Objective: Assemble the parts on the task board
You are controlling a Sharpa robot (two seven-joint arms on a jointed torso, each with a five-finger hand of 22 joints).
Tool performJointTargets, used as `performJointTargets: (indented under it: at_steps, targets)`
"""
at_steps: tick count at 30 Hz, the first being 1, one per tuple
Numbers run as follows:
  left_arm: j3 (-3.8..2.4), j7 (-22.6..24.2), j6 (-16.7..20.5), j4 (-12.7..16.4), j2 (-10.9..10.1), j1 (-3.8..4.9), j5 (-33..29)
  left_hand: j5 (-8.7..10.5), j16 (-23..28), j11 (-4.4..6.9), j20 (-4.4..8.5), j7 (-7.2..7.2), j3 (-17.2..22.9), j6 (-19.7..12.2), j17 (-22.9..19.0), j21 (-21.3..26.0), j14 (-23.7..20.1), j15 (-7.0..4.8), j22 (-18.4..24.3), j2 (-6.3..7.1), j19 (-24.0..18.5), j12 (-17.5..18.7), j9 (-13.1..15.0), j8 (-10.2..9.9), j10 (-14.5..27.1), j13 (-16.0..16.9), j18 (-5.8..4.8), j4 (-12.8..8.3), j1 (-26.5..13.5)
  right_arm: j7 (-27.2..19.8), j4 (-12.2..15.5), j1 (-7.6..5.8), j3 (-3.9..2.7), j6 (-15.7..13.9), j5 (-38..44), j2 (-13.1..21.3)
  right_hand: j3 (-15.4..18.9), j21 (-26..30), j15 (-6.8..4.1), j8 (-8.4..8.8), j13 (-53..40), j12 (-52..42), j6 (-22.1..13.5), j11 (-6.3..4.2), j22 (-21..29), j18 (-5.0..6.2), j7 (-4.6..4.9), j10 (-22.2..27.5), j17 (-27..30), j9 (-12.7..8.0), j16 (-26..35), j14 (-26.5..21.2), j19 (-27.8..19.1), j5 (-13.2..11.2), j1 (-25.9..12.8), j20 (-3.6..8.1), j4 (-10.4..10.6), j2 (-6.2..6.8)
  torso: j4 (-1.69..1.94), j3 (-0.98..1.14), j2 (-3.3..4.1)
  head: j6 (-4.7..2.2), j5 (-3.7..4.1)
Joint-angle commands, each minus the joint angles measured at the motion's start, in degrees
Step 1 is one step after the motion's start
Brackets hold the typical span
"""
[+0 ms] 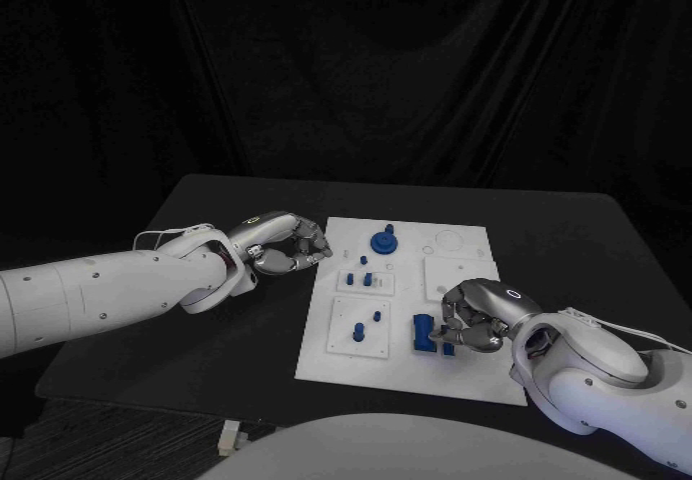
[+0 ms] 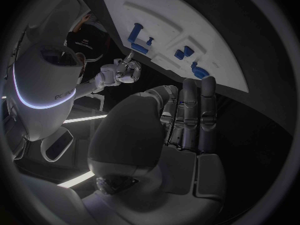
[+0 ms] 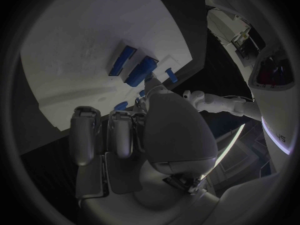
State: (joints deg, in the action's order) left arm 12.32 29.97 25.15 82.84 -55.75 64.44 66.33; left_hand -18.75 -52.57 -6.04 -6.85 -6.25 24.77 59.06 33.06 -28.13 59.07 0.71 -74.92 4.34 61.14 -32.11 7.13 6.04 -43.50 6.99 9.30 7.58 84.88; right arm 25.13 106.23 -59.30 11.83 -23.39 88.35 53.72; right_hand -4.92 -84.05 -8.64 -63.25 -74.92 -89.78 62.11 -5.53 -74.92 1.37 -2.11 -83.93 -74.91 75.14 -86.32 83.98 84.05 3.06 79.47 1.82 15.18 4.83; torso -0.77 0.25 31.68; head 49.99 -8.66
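Two arms over the black table (image 1: 216, 200), task board (image 1: 469, 375) in the middle, long side running 12 to 6 in the head view.

Left arm (image 1: 101, 295) enters from 9 o'clock. Left hand (image 1: 281, 245) sits off the board's upper-left corner, just beside the edge, above the table. Fingers curled in toward the palm; the left wrist view shows them folded together with nothing in them.

Right arm (image 1: 606, 370) enters from 4 o'clock. Right hand (image 1: 476, 315) is over the board's right half, fingers bent down. Fingertips are right at a blue block (image 1: 423, 332) lying at about 5 o'clock from board centre. In the right wrist view the thumb side reaches the end of that block (image 3: 139, 71), and a second long blue piece (image 3: 120, 60) lies just beside it. Cannot tell whether the block is actually pinched or only touched.

Other parts on the board: a round blue knob (image 1: 385, 241) at 12 o'clock, near the top edge. Small blue pegs (image 1: 365, 276) stand in the inset plate just below it. Two more small blue pieces (image 1: 368, 322) sit in the lower-left inset plate, at about 7 o'clock.
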Motion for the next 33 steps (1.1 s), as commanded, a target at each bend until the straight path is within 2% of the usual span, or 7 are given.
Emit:
performJointTargets:
  at_steps: [1, 12, 25, 33]
  targets:
    - [-0.05, 0.99, -0.26, 0.07, 0.06, -0.08, -0.23, -0.33, 0.17, 0.15, -0.03, -0.33, 0.25, -0.18, -0.05, -0.29, 0.03, 0.31, -1.92, -0.65, -0.27, 0.16, 0.05, 0.29, -0.34, -0.05, 0.58, -0.01, -0.1, 0.57, -0.15, 0.26, -0.01, 0.34, 0.57, -0.16, 0.31, -0.01, -0.32, 0.21, -15.08, -0.22, 0.13, -0.26, -13.09, 0.14, -0.2, -6.07, -6.89, -0.51, -0.27, 4.49, 3.01, -0.23, 0.32, 0.48, -0.12, 0.31, 0.01, 0.0, -0.01, 0.01, 0.04]
    - [-0.05, 1.01, -0.28, 0.08, 0.06, -0.11, -0.23, -0.33, 0.17, 0.15, -0.03, -0.33, 0.25, -0.18, -0.05, -0.29, 0.03, 0.31, -1.92, -0.65, -0.27, 0.16, 0.05, 0.29, -0.34, -0.05, 0.58, -0.01, -0.1, 0.92, -0.77, 0.73, -0.01, 1.26, 1.04, -1.13, 0.63, 0.08, -0.31, 0.07, -15.08, -0.22, 0.19, -0.21, -13.06, 0.16, -0.19, -6.07, -6.89, -0.37, -0.26, 4.49, 2.96, -0.21, 1.3, 0.48, -0.81, 0.42, 0.02, 0.01, 0.02, 0.01, 0.03]
    - [-0.05, 1.08, -0.26, 0.11, 0.05, -0.12, -0.23, -0.33, 0.17, 0.15, -0.03, -0.33, 0.25, -0.18, -0.05, -0.29, 0.03, 0.31, -1.92, -0.65, -0.27, 0.16, 0.05, 0.29, -0.34, -0.05, 0.58, -0.01, -0.1, 1.5, -1.68, 1.0, -0.01, 2.19, 1.36, -2.4, 0.62, 0.12, -0.28, 0.12, -15.08, -0.22, 0.09, 0.0, -13.04, 0.17, -0.07, -6.07, -6.99, -0.3, -0.29, 4.51, 2.93, -0.08, 3.03, 0.43, -2.02, -0.21, 0.03, 0.0, 0.02, 0.01, -0.05]
    - [-0.05, 1.17, -0.22, 0.13, 0.0, -0.13, -0.23, -0.33, 0.17, 0.15, -0.03, -0.33, 0.25, -0.18, -0.05, -0.29, 0.03, 0.31, -1.92, -0.65, -0.27, 0.16, 0.05, 0.29, -0.34, -0.05, 0.58, -0.01, -0.1, 0.9, -1.71, 1.04, -0.02, 0.97, 1.48, -2.58, 1.03, 0.07, -0.26, 0.22, -15.08, -0.22, -0.01, 0.13, -13.06, 0.16, 0.12, -6.07, -6.98, -0.32, -0.29, 4.5, 2.96, -0.16, 2.38, 0.42, -1.64, -0.4, 0.04, 0.0, 0.02, 0.01, -0.1]
